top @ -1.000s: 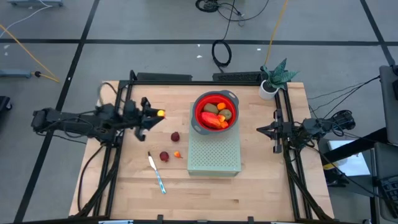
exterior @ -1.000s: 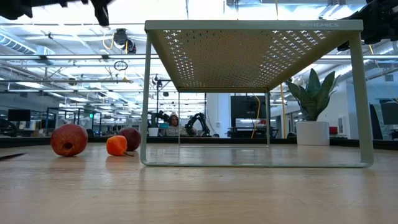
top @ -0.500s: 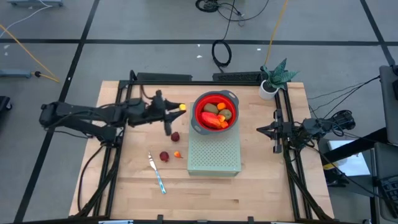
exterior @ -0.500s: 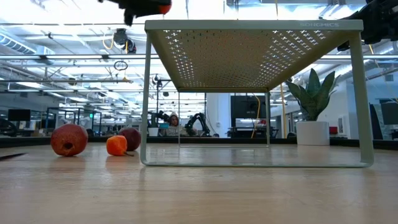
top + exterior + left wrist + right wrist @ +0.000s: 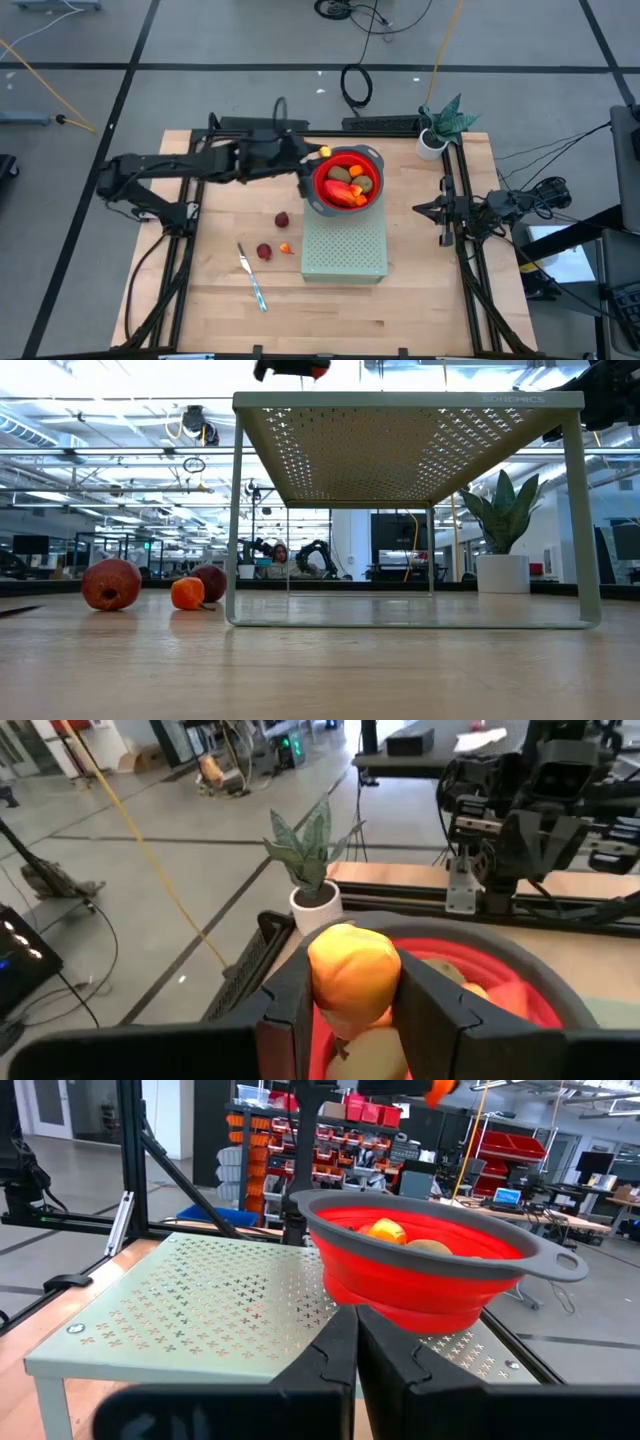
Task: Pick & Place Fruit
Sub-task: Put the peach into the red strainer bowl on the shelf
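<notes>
Orange ball (image 5: 352,972) is pinched across its middle by the left gripper (image 5: 352,1010) above the bowl (image 5: 322,170); light, smooth, likely slippery. Right gripper (image 5: 356,1342) is shut, idle.

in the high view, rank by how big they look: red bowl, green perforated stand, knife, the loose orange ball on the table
1. green perforated stand
2. red bowl, round and somewhat smaller than the stand it sits on
3. knife, long but very thin
4. small orange ball, clearly the smallest

Grey floor (image 5: 250,40), potted plant (image 5: 440,125), perhaps shelving (image 5: 330,1140)
</notes>
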Action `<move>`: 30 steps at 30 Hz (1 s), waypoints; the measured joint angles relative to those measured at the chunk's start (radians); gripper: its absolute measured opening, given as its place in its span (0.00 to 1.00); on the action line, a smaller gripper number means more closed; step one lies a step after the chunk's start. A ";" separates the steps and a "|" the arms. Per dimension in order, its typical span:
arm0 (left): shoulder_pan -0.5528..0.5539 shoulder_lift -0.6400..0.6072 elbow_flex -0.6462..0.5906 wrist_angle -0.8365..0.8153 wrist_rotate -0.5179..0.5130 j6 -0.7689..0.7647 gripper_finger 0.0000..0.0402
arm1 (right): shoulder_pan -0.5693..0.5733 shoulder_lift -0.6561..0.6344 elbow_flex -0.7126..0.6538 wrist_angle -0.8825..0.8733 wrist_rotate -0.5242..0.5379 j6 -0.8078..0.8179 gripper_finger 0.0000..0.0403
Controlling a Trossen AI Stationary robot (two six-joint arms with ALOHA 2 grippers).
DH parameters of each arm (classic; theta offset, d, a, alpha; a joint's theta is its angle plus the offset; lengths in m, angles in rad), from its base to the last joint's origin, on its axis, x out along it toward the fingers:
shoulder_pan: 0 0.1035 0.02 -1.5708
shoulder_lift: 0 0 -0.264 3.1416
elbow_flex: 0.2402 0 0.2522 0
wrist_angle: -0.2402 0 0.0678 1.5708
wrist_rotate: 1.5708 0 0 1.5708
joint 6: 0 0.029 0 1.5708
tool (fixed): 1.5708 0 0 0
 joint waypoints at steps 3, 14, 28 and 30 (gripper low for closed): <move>0.008 0.073 0.085 -0.040 0.022 0.000 0.26 | 0.000 0.000 0.000 0.000 0.000 0.000 0.00; 0.012 0.269 0.219 -0.076 0.028 -0.090 0.26 | 0.000 0.000 0.000 -0.029 0.000 0.000 0.00; 0.040 0.330 0.219 -0.141 0.017 -0.314 0.26 | 0.000 0.000 0.000 -0.064 -0.001 0.000 0.00; 0.045 0.334 0.219 -0.147 0.016 -0.356 0.26 | 0.000 0.000 0.000 -0.065 0.000 0.000 0.00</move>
